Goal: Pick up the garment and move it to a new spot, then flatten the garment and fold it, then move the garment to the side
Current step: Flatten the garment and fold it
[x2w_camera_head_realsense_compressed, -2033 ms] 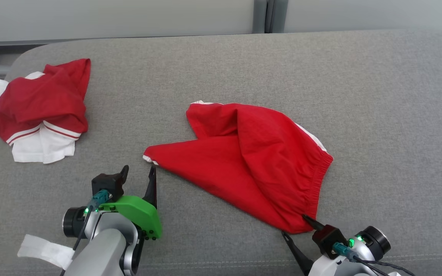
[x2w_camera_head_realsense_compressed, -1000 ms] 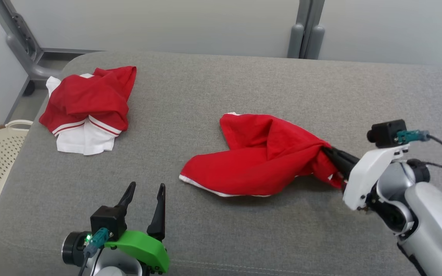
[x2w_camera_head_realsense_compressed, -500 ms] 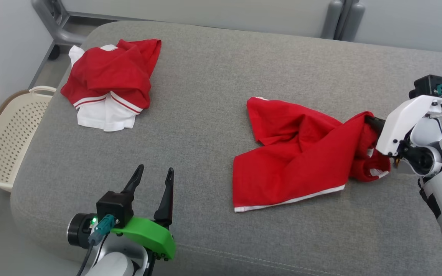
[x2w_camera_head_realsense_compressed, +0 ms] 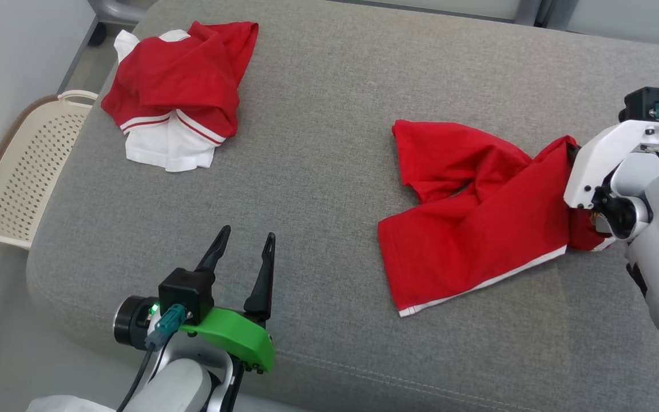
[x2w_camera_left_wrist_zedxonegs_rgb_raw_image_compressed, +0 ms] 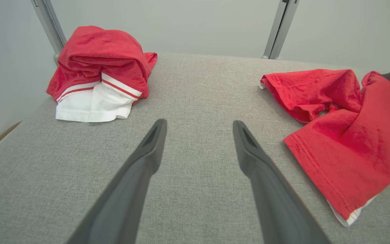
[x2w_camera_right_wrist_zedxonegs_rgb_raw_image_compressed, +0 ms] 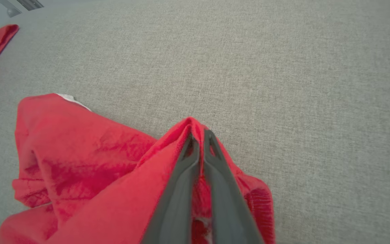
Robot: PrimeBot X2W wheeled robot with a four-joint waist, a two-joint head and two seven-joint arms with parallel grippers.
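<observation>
The red garment point(x2w_camera_head_realsense_compressed: 472, 212), shorts with a white hem, lies crumpled on the right half of the grey cushion point(x2w_camera_head_realsense_compressed: 318, 171). Its right end is bunched and raised, and my right gripper point(x2w_camera_head_realsense_compressed: 571, 151) is shut on that bunch. In the right wrist view the two fingers point(x2w_camera_right_wrist_zedxonegs_rgb_raw_image_compressed: 181, 176) press together on a pinched peak of the red cloth point(x2w_camera_right_wrist_zedxonegs_rgb_raw_image_compressed: 80, 156). My left gripper point(x2w_camera_head_realsense_compressed: 245, 240) hovers open near the front edge, left of the garment and apart from it. Its fingers point(x2w_camera_left_wrist_zedxonegs_rgb_raw_image_compressed: 147, 156) are spread over bare cushion, with the garment point(x2w_camera_left_wrist_zedxonegs_rgb_raw_image_compressed: 344, 118) off to the right.
A second pile of red and white clothing point(x2w_camera_head_realsense_compressed: 178, 91) sits at the cushion's far left corner, also the pile point(x2w_camera_left_wrist_zedxonegs_rgb_raw_image_compressed: 100, 78) in the left wrist view. A cream perforated basket point(x2w_camera_head_realsense_compressed: 26, 166) stands on the floor beyond the left edge. Metal frame legs point(x2w_camera_left_wrist_zedxonegs_rgb_raw_image_compressed: 279, 30) rise behind.
The right gripper closed on the garment's waistband, lifted it and pulled it to the right, away from the left pile. The head camera has shifted. The left gripper stays open.
</observation>
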